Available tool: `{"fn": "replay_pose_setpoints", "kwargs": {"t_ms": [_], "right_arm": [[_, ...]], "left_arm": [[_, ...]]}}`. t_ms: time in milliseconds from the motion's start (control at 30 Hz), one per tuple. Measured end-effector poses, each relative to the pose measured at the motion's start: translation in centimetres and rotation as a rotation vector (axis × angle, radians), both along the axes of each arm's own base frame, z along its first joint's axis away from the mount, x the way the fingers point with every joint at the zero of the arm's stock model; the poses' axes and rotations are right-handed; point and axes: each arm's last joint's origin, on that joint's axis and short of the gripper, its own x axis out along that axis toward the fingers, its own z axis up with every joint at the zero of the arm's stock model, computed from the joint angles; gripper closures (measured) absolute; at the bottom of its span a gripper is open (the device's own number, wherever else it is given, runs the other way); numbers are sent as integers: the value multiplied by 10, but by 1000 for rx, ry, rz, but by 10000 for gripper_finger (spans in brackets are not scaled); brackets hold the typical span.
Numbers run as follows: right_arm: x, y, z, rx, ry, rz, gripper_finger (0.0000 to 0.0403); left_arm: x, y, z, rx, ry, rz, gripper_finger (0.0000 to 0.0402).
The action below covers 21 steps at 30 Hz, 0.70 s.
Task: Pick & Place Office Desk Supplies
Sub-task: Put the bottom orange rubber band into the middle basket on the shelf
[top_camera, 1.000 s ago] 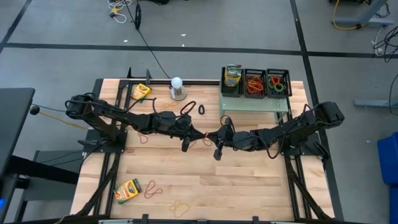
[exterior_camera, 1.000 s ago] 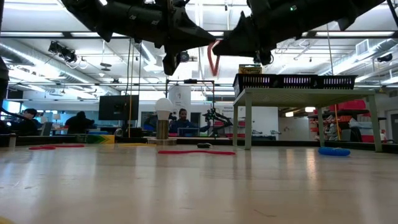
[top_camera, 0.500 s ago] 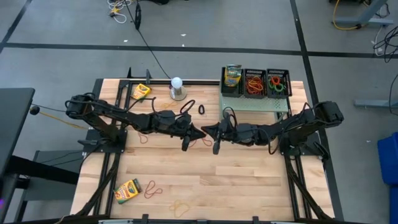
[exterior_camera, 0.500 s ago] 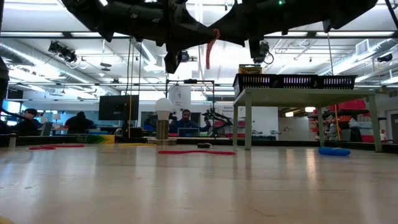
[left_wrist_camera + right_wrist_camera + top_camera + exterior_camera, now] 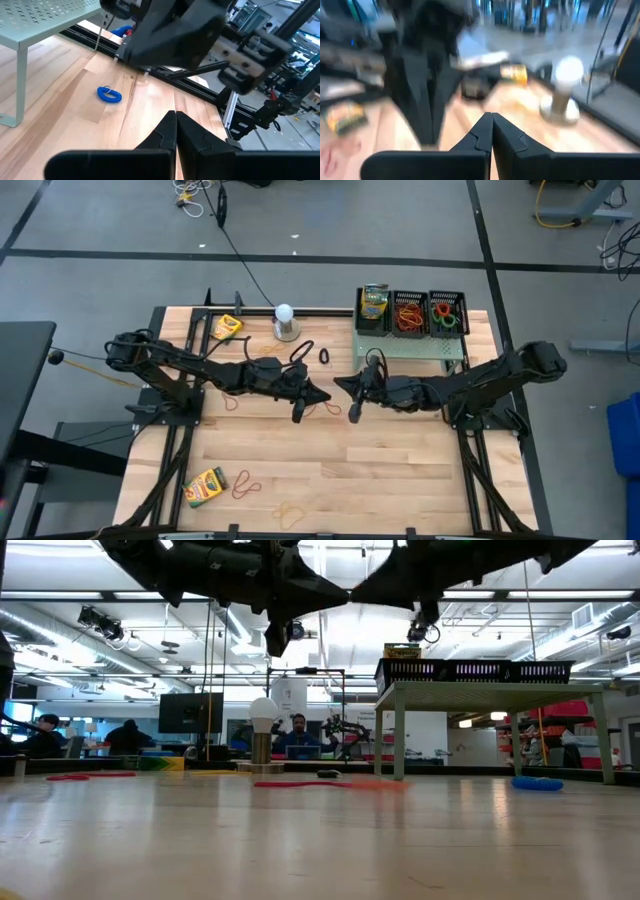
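I have both arms stretched toward the middle of the worktop (image 5: 330,470), tips nearly facing each other and raised above the wood. The left claw (image 5: 322,397) is closed, its two fingers (image 5: 165,135) pressed together with nothing between them. The right claw (image 5: 345,385) is closed as well, fingers (image 5: 487,131) meeting in a point, and I see nothing held in it. Between and just below the two tips an orange rubber band (image 5: 325,406) lies on the wood; in the low view it shows as an orange smear (image 5: 375,783) next to a flat red band (image 5: 295,783). A black loop (image 5: 324,356) sits near the white ball on its metal base (image 5: 285,321). At the back right the pale green mesh riser (image 5: 410,345) carries three black mesh baskets (image 5: 408,312): the first holds a crayon box (image 5: 373,302), the other two hold tangles of coloured bands. A second crayon box (image 5: 226,326) lies at the back left of the worktop, and a third (image 5: 204,487) lies at the front left, with a red band (image 5: 243,483) beside it and a tan one (image 5: 290,511) further along the front edge. My left wrist camera picks up a blue band (image 5: 109,94) on the wood near a leg of the riser. People sit in the room beyond the worktop.
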Motion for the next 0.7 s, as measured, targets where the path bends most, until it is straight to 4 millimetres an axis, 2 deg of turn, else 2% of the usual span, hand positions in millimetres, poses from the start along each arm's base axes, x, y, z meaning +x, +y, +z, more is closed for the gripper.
{"fn": "replay_pose_setpoints", "kwargs": {"t_ms": [133,267,367,533,700], "right_arm": [[-11,0,-15,98,155,52,392],[-14,5,-44,258,342,128,383],[-13,8,-66,285,470,169,360],[-5,11,-94,364,577,168,316],[5,20,-108,402,630,172,305]], "left_arm": [[0,0,-1,1,6,0,398],[-2,-5,-7,10,71,-9,398],[-5,-16,-13,60,100,-10,398],[-30,-18,-47,-17,57,65,398],[-52,-23,-69,-74,51,97,398]]}}
